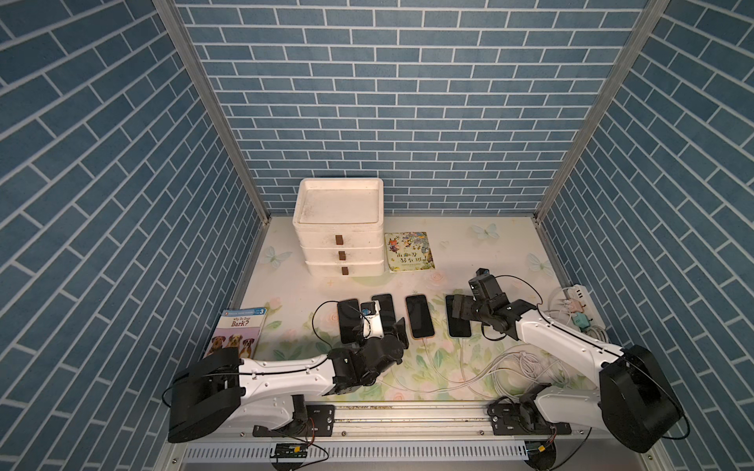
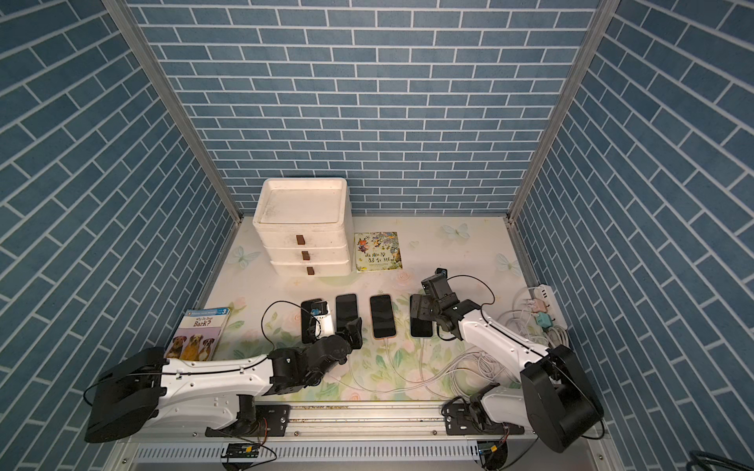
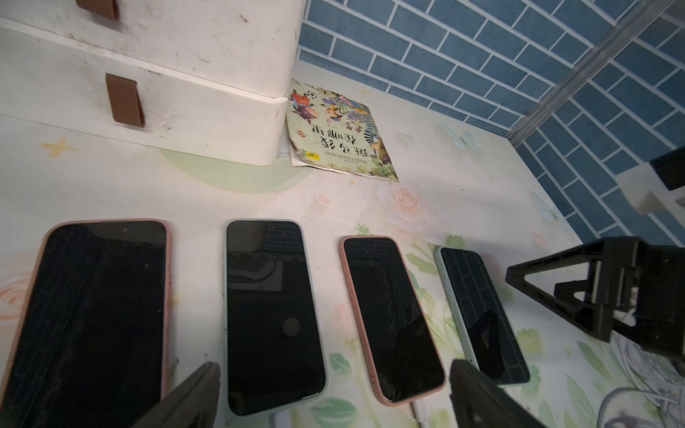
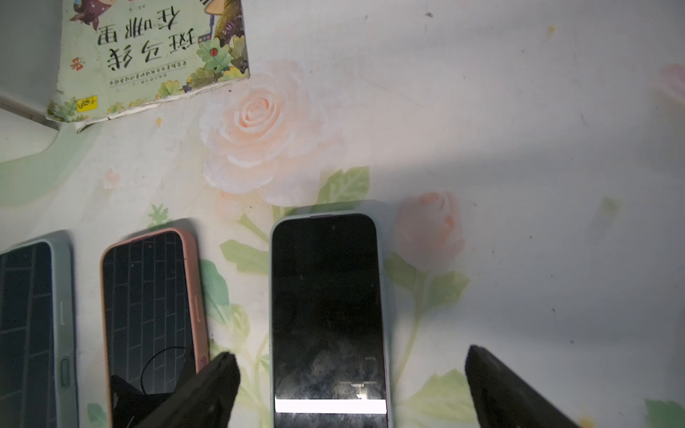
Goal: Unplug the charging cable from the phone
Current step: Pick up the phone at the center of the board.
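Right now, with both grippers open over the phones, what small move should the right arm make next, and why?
Probably lower the right gripper onto the rightmost phone: its open jaws straddle that phone, whose white cable looks plugged in at the near end, so steadying it comes first.

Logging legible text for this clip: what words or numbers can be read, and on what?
"Why Do Dogs Bark?" on the dog book cover.
"3" on that book's top banner.
"斑马线在哪里", upside down, on the picture book.
Its small print and yellow sticker: too blurred to read.
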Tool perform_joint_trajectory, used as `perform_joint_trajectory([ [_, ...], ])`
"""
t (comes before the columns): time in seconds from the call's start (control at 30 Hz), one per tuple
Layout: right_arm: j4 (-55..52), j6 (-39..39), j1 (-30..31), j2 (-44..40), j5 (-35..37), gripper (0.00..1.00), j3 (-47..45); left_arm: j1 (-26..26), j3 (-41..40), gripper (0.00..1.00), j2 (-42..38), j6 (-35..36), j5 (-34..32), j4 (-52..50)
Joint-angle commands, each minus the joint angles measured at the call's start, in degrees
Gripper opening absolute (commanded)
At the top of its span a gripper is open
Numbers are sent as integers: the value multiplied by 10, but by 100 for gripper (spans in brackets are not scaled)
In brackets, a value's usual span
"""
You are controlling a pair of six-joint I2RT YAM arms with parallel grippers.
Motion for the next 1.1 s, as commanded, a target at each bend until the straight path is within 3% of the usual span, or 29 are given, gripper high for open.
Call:
perform_joint_trajectory([
  [0.0, -17, -11, 1, 21, -19, 100, 3, -10, -12, 100, 9, -26, -26, 29],
  [0.4, 8, -28, 3, 81, -51, 100, 23, -14, -12, 100, 12, -25, -57, 26],
  [0.8, -49, 7, 35, 129, -19, 99, 71, -14, -71, 100, 24, -5, -19, 179],
  [1.07, -73, 29, 59, 163, 8, 93, 76, -14, -90, 100, 39, 21, 0, 253],
])
